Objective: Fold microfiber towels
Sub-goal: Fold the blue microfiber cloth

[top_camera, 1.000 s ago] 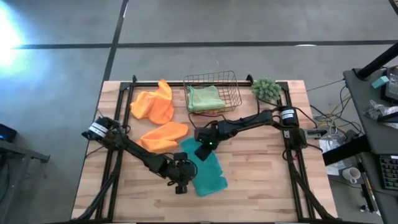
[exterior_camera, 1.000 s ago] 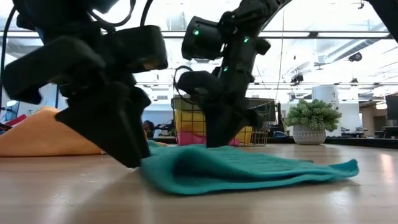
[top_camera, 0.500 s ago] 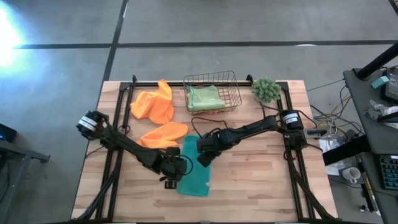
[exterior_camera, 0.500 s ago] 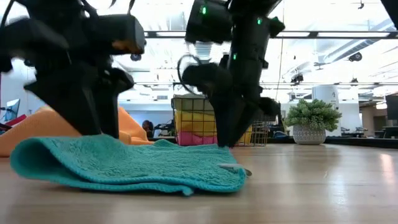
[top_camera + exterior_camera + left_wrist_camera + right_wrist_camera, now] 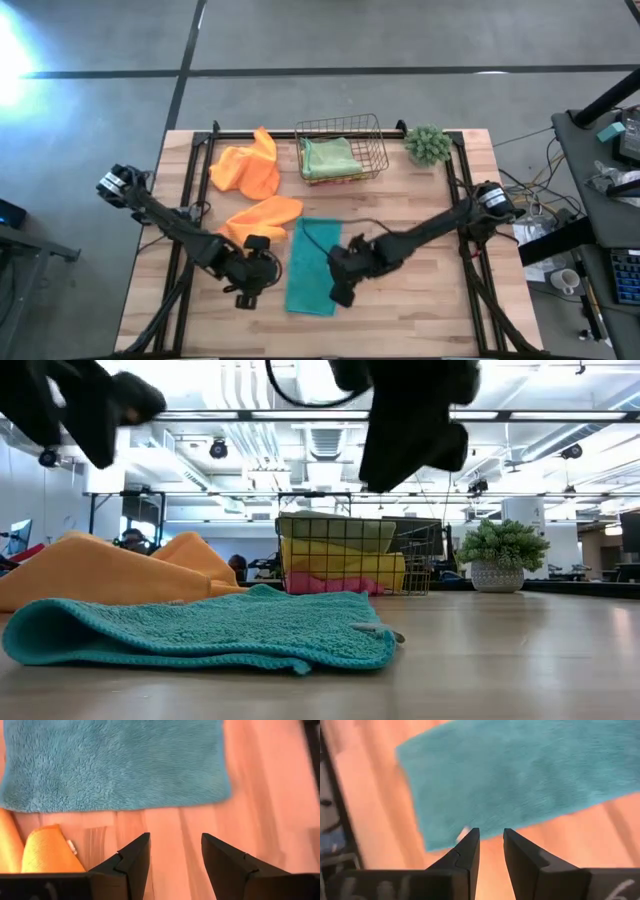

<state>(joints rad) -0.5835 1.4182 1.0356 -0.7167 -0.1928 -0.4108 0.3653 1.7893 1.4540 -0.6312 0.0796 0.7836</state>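
Note:
The teal towel (image 5: 312,267) lies folded in a long flat strip on the table's middle; its fold shows at its left end in the low view (image 5: 200,632). My left gripper (image 5: 250,287) hovers open just left of it, over bare wood (image 5: 172,865). My right gripper (image 5: 340,287) hovers by the towel's near right edge (image 5: 491,851), its fingers a little apart and empty. Two orange towels (image 5: 243,165) (image 5: 263,219) lie crumpled at the left. A light green towel (image 5: 328,157) lies in the wire basket (image 5: 372,135), with yellow and pink cloth (image 5: 340,568) under it.
A small green fuzzy plant (image 5: 428,145) stands at the far right, beside the basket. The nearer orange towel touches the teal towel's far left corner. Bare wood lies to the right of the teal towel (image 5: 420,290) and along the near edge.
The teal towel, already a folded strip but lying aslant a second ago, has been turned straight and now lies free. Both grippers have risen clear of it. My left gripper has gone toward the table's left edge, my right toward the near edge.

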